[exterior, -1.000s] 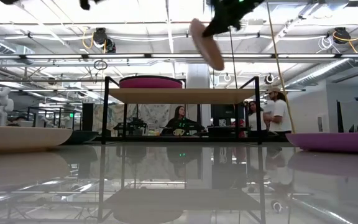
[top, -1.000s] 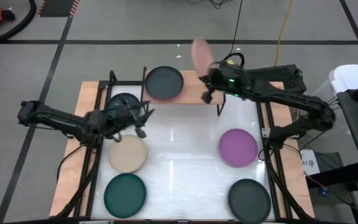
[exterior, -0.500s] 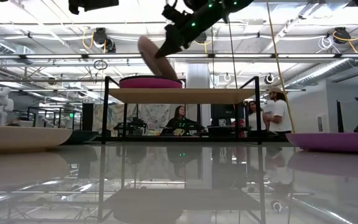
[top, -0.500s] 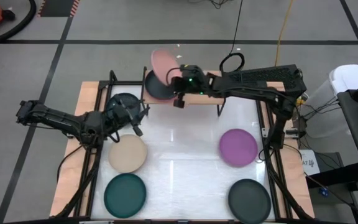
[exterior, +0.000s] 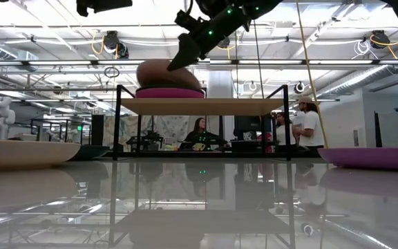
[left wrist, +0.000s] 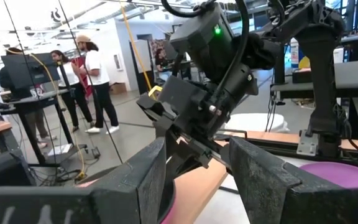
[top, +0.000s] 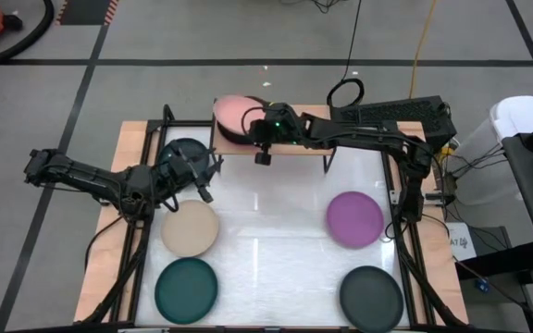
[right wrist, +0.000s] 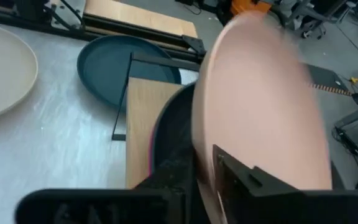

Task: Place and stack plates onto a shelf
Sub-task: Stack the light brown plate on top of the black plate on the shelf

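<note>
From above, the small light-wood shelf on thin black legs [top: 294, 139] stood at the tabletop's far edge. The right gripper [top: 259, 129] hung over its left half, jaws starting to open on the rim of a round pale pink matte plate [top: 234, 113]. That plate sat over a round charcoal plate [top: 232, 140] already on the shelf. The left gripper [top: 206, 171] waited just left of the shelf beside a dark teal plate [top: 181, 150]; its jaws were partly open. Nearer than the shelf lay beige [top: 190, 228], teal [top: 186, 288], purple [top: 355, 219] and charcoal [top: 372, 295] plates.

At table height, the pale pink plate [exterior: 163, 73] was tilted, its low edge at or just above the stack, where a hot pink plate [exterior: 168, 92] showed.

The left wrist view showed the right arm over the shelf.

In the right wrist view, the pale pink plate [right wrist: 263, 99] leaned steeply over the charcoal plate [right wrist: 173, 134].

Doing this well probably meant levelling the plate, centring it on the stack, and releasing only once it rested flat.
</note>
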Motion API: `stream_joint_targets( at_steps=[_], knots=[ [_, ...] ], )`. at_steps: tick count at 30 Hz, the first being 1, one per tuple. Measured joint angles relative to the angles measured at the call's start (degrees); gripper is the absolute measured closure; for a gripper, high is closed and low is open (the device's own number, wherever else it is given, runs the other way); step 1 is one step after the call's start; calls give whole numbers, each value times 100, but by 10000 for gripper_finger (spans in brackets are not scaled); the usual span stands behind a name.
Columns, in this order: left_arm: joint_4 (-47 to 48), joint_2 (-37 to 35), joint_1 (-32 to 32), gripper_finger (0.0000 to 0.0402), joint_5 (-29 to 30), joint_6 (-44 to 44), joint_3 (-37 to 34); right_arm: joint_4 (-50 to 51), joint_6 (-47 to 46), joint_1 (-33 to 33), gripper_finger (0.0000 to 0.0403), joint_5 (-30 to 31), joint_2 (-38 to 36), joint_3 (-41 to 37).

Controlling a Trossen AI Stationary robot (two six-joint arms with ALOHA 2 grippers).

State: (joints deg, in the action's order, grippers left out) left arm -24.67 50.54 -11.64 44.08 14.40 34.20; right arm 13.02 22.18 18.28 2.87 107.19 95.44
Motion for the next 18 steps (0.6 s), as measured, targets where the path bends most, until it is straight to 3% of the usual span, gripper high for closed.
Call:
stream_joint_targets(
  at_steps=[11, 18],
  knots=[
    [2, 0, 0, 220, -1, -170, 0, 898, -66, -37, 274, 20, -97, -9],
    [196, 0, -15, 220, -182, -471, 0, 1289, -410, -300, 256, 14, -777, -7]
  ],
)
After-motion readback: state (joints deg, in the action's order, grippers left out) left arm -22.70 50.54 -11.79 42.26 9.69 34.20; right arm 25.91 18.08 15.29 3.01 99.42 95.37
